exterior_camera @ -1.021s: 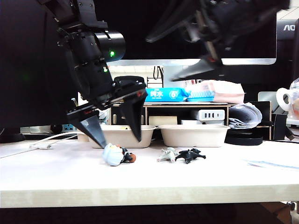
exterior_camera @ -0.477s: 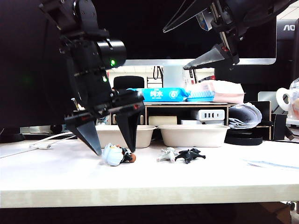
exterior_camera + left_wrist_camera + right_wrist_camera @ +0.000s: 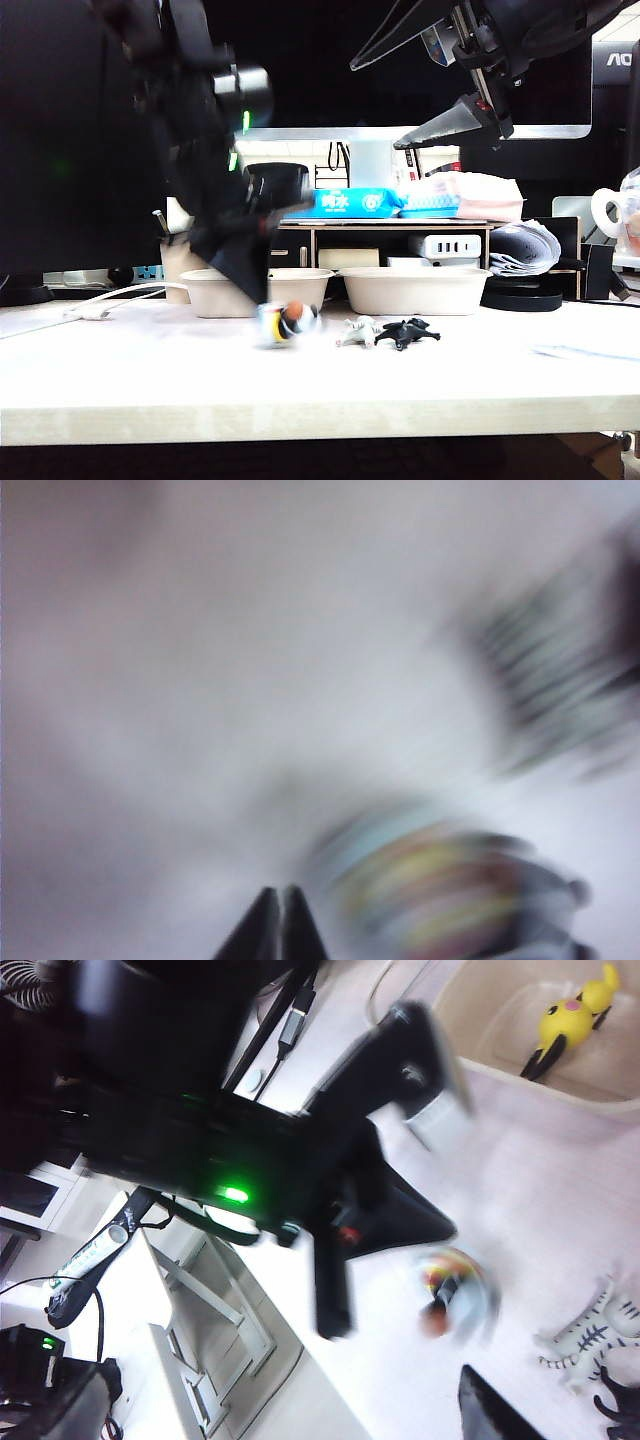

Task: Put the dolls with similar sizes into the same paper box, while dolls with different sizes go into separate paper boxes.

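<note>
My left gripper (image 3: 256,290) is low over the table in front of the left paper box (image 3: 305,282). It is blurred. In the left wrist view its fingers (image 3: 281,925) are pressed together with nothing between them. The light-blue-headed doll (image 3: 286,323) (image 3: 450,895) (image 3: 455,1295) lies blurred on the table beside those tips, not held. The whitish striped animal (image 3: 357,331) (image 3: 592,1335) and the black animal (image 3: 406,333) (image 3: 622,1407) lie in front of the right paper box (image 3: 415,290). A yellow doll (image 3: 568,1022) lies in a paper box (image 3: 480,1005). My right gripper (image 3: 375,108) hangs open high above the boxes.
Behind the boxes are a low wooden shelf (image 3: 400,228) with tissue packs (image 3: 350,203), a monitor and a beige pen cup (image 3: 175,262). A white cable (image 3: 100,303) lies at the left. Black stands and a tape roll (image 3: 608,212) sit at the right.
The left gripper's jaws have snapped shut without catching the light-blue-headed doll. The doll has slid right, toward the small animals. The right gripper shifted right early on and has since held still.
</note>
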Action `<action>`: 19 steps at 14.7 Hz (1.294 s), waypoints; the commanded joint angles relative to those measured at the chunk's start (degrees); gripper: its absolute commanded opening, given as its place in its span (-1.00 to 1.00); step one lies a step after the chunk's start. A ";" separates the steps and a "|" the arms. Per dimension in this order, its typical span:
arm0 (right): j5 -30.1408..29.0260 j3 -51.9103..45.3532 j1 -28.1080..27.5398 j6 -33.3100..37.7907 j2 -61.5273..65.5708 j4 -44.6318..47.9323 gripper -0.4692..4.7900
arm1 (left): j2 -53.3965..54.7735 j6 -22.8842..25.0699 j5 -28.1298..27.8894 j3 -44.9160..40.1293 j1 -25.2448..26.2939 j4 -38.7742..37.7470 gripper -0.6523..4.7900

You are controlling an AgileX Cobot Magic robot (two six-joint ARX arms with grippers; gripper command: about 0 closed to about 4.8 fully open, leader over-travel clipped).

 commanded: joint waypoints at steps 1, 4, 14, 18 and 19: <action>-0.42 0.17 0.04 -0.24 -0.33 0.79 1.00 | 0.09 0.28 0.17 0.00 0.13 -1.18 -0.78; -0.46 0.15 0.04 -0.24 -0.33 0.42 1.00 | 0.07 -1.77 0.37 0.00 0.11 -1.73 1.00; -0.20 0.09 0.04 -1.53 -0.33 0.48 1.00 | -3.56 -6.23 10.25 3.30 -5.22 -2.62 1.00; -0.50 0.09 0.04 -1.51 -0.33 0.42 1.00 | -3.04 -3.43 5.11 3.28 -5.66 -3.96 1.00; -0.52 0.09 0.04 -1.53 -0.33 0.44 1.00 | -1.99 -2.38 5.22 3.26 -5.60 -4.70 1.00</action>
